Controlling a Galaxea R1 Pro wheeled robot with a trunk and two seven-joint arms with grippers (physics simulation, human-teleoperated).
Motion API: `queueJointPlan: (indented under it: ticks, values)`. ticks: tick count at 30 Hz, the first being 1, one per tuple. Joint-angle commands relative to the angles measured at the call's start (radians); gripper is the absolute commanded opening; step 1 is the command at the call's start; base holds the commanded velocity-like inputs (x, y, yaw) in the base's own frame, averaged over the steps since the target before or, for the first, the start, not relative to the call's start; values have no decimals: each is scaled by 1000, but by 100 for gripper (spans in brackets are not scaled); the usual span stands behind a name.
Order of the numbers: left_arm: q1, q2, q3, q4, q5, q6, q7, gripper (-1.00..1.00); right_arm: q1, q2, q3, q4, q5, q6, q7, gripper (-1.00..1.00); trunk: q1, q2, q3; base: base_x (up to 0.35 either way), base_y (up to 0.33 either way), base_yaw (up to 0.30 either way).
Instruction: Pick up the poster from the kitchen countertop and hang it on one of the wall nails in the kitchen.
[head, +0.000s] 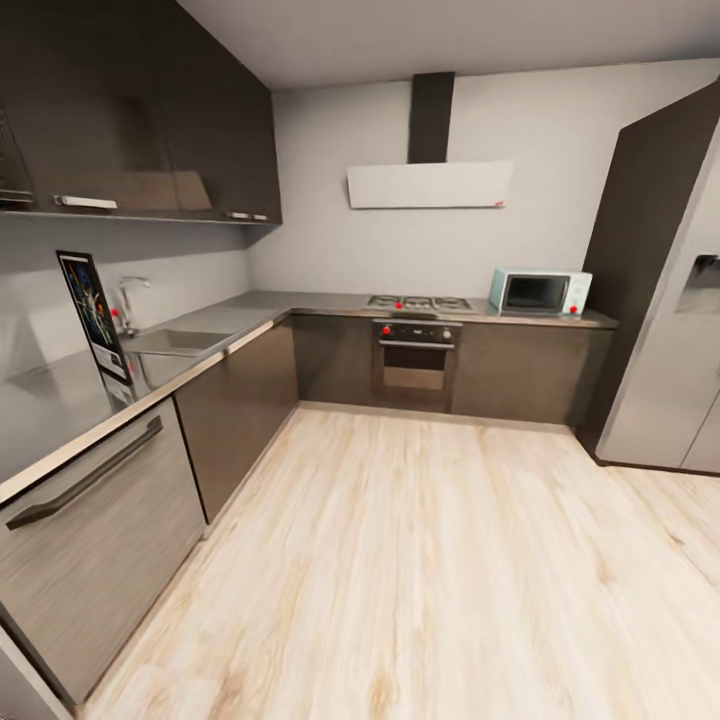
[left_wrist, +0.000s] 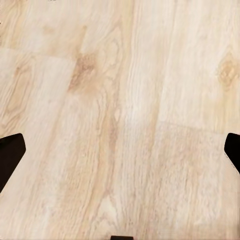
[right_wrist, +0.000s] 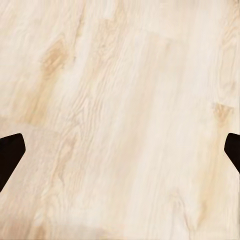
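The poster stands upright on the countertop, long axis vertical, beside the sink, well ahead of both grippers and off to the left. The left gripper and right gripper hang spread wide, empty, over the wooden floor; the left arm is probably nearer.

Black-framed poster – grey countertop – pale wood-grain floor

Head view: you get bright, even, diffuse light, no hard shadows. Soft glare on countertop, faint reflections. Wide-angle stretch at edges, fridge leaning. Render slightly soft. Wrist views: floor evenly lit, mildly blurred.
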Motion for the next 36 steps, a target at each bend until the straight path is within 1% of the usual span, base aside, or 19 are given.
queueJointPlan:
  ticks: [1,9,36]
  values:
    - [0,0,1,-1,0,-1,0,100,-1,-1,6,1,7,-2,-7,100,0,0,-1,266,-210,222]
    - [0,0,1,-1,0,-1,0,100,-1,0,6,0,7,-33,-9,100,0,0,-5,265,-214,253]
    - [0,0,1,-1,0,-1,0,100,-1,1,7,0,7,-37,-10,100,0,0,-17,265,-217,271]
